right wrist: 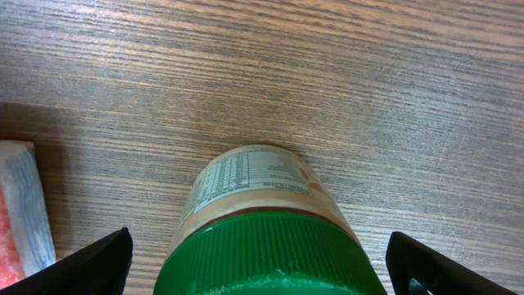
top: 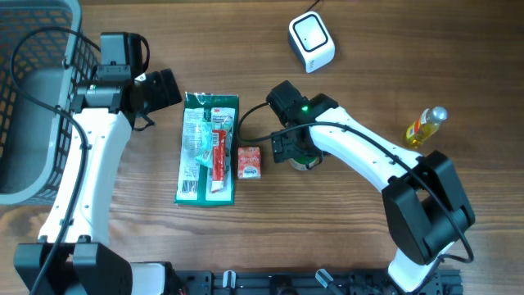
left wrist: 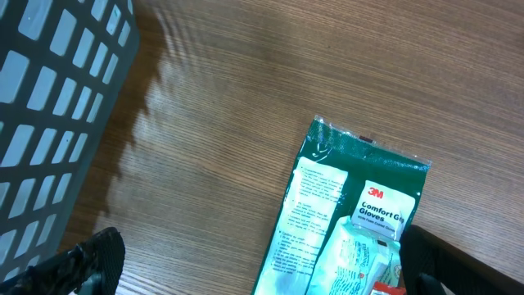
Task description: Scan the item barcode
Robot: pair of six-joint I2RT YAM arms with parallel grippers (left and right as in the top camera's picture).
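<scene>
The right gripper [right wrist: 260,266] stands wide open around the green-lidded jar [right wrist: 246,176], seemingly without touching it; the left gripper [left wrist: 262,266] is open above the 3M gloves pack [left wrist: 327,205].

Wooden table [top: 344,229], grain running side to side, surface bare between items. On it, left to right:

- Grey basket [top: 72,33], at the left edge (partly out of frame).
- Green glove pack [top: 201,176], flat, long side running front to back.
- Small red-and-white packet [top: 249,162], just beside the pack's right edge, apart from it.
- Jar [right wrist: 254,184] with green lid, upright, near the packet.
- White scanner [top: 311,41], at the far side, well apart from the rest.
- Yellow bottle [top: 426,127], standing upright at the right.
</scene>
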